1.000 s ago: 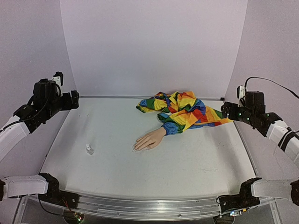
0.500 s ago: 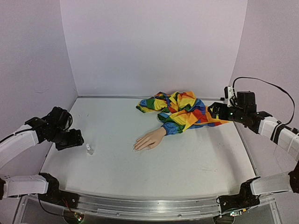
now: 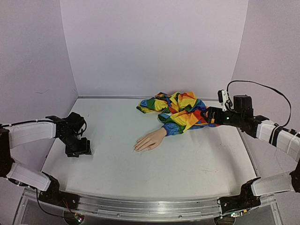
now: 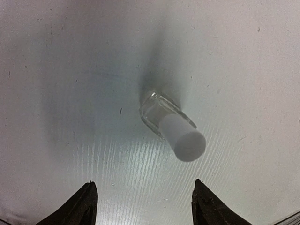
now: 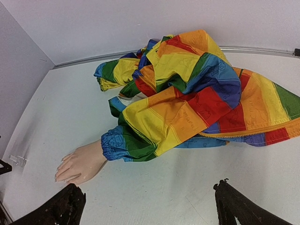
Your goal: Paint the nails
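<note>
Near the desk's (image 3: 187,173) left edge, the left hand (image 4: 143,187) hangs over a small clear bottle (image 4: 171,129) with a white cap. Its jaws stand apart on either side and touch nothing. The bottle looks light, hard and slick, so the cap is probably the better place to take hold.

Mid-desk lies the mannequin hand (image 3: 149,142), seemingly palm down. Its long axis runs diagonally, with the fingertips toward the near left corner and the wrist toward the far right. The nails (image 5: 59,176) sit at those fingertips (too small here to make out singly). The hand looks stiff, smooth and light, and I judge that it would slide under a brush. It is best steadied at the wrist by the cuff, not by the fingers.

Beyond it, the rainbow sleeve (image 3: 187,112) bunches toward the far edge, soft and offering no firm hold. The right hand (image 5: 146,187) hovers above it near the right edge, jaws wide and empty.
</note>
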Available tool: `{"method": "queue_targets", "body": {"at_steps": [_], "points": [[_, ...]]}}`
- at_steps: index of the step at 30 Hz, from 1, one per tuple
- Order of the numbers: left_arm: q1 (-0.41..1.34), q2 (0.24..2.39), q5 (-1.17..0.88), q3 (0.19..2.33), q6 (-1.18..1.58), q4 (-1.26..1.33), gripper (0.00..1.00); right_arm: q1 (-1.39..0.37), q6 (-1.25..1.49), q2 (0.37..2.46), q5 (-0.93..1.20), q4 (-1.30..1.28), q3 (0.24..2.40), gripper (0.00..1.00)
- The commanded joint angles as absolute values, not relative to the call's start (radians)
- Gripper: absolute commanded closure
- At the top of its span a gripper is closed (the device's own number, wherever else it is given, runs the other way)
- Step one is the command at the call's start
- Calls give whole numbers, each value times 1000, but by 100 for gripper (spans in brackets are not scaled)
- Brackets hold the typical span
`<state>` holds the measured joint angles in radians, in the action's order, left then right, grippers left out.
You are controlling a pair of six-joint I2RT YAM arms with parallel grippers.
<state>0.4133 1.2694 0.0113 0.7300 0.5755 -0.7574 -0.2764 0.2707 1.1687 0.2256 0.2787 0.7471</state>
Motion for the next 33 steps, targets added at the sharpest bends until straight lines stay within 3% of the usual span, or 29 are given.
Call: {"method": "queue_targets", "body": {"at_steps": [1,17,26,33], "points": [[419,1330,-13,802,508,-671,37,-286,286,1141,258,339,743,2],[418,1441,77,862,443,-638,67,-309,302,1123,265,336,734,2],[417,1450,58,864,438,-629,70,-321,305,1138,267,333,741,2],[419,1460,39,876,421,-629,86,-340,311,1159,266,331,747,2]]}}
